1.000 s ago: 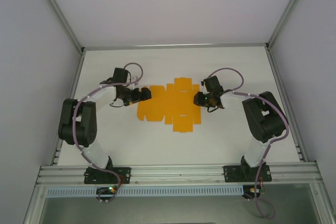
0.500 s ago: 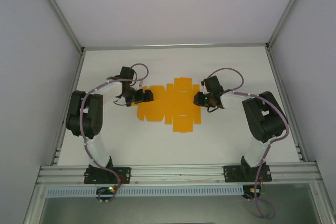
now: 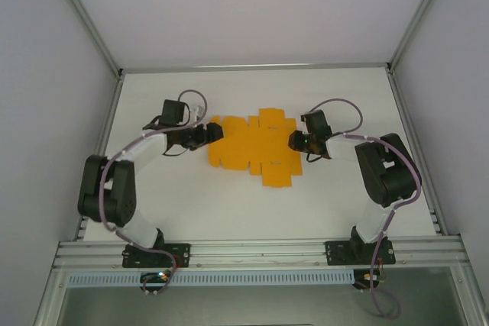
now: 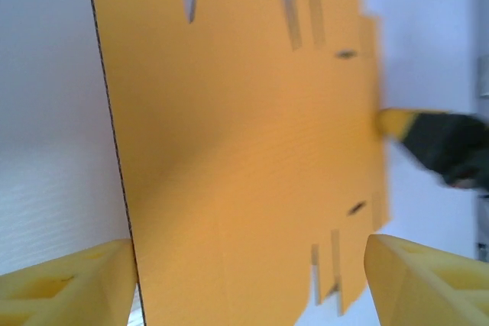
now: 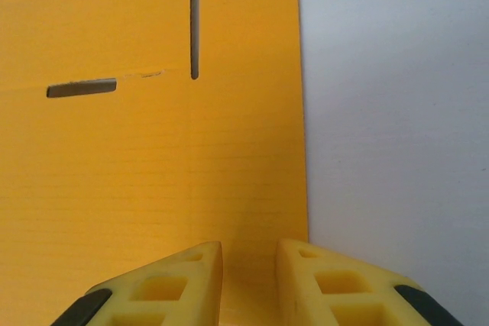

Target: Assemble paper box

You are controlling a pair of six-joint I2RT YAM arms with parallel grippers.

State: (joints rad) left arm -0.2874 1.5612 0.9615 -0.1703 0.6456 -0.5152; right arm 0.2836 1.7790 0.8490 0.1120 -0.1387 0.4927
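Note:
The paper box (image 3: 252, 150) is a flat orange-yellow die-cut sheet with slots and flaps, lying mid-table. My left gripper (image 3: 211, 133) is at its left end. In the left wrist view the sheet (image 4: 244, 127) runs between the wide-apart yellow fingers (image 4: 72, 288) of the left gripper (image 4: 250, 265): one finger is at the sheet's edge and the other stands clear of it. My right gripper (image 3: 297, 141) is over the sheet's right end. In its wrist view the right gripper (image 5: 250, 253) has a narrow gap between its jaws, over the flat sheet (image 5: 137, 173) near its right edge.
The white table (image 3: 229, 204) is bounded by aluminium rails at the left (image 3: 107, 135), right (image 3: 416, 143) and front (image 3: 260, 250), with grey walls around. Both arm bases are bolted to the front rail.
My left arm has swung and its gripper has moved right onto the sheet's left end, jaws narrowing somewhat. The sheet and the right gripper have shifted slightly right and back.

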